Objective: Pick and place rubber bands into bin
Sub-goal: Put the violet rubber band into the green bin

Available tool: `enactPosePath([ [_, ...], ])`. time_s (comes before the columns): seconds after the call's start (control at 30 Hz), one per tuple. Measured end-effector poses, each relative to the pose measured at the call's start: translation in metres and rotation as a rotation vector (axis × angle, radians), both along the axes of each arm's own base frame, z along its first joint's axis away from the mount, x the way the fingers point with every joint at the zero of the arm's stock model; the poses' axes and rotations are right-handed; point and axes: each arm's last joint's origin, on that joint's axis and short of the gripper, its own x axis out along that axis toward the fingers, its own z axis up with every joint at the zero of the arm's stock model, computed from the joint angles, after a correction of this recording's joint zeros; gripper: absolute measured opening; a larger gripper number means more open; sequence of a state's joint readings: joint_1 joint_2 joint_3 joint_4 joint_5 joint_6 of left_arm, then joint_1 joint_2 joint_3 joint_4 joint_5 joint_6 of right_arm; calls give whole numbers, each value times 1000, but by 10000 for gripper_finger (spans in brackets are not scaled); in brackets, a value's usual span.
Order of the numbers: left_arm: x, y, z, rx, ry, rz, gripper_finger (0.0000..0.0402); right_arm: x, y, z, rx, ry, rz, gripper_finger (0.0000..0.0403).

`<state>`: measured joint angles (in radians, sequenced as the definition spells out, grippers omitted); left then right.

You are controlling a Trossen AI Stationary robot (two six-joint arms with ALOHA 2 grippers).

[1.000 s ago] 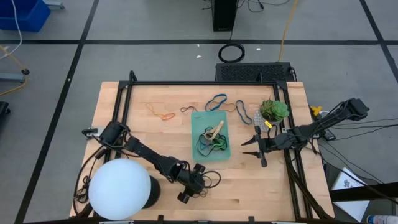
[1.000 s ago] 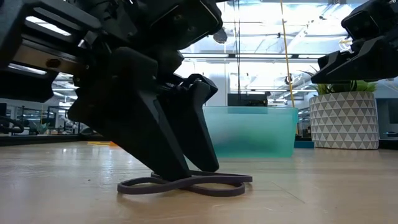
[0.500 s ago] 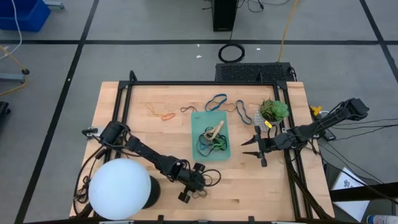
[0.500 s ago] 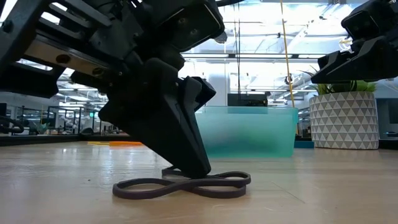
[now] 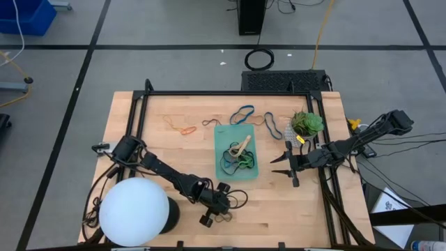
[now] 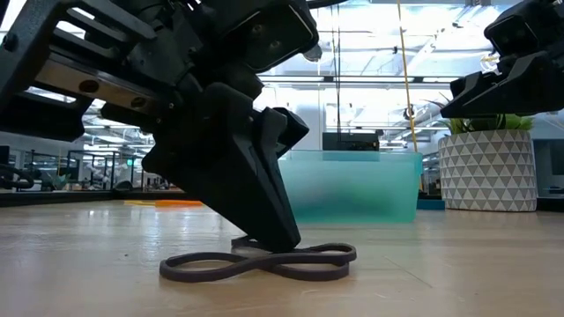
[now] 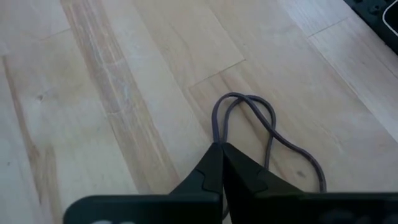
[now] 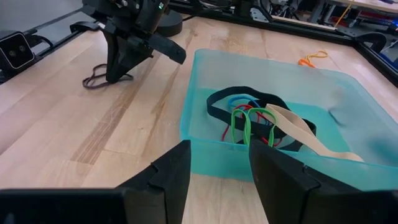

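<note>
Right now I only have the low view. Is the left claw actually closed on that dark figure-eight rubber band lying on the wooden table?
Observer: Yes. In the left wrist view, the left claw is pinched shut on the dark rubber band, and the band's loop runs out past the tips.
Operator: I can't see through the translucent teal plastic bin. What's in it?
Observer: The right wrist view looks into the bin. It holds a black band, a green band and a tan band, with some red underneath.
Operator: And where's the right claw?
Observer: From above, the right claw is open, off the bin's right side and pointing toward it, not touching it.
</note>
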<state>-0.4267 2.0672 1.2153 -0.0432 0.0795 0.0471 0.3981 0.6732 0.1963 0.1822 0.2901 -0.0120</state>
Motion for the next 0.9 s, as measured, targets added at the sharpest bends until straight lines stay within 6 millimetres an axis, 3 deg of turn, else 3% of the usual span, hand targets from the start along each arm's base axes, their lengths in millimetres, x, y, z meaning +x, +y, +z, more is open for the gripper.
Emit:
enactPosePath([
  [0.73,3,6,18,-7,-71,-9,2,0,0,0,0,0,0,157],
  [0.9,5,14,37,-30,-107,18,1,0,0,0,0,-1,0,157],
])
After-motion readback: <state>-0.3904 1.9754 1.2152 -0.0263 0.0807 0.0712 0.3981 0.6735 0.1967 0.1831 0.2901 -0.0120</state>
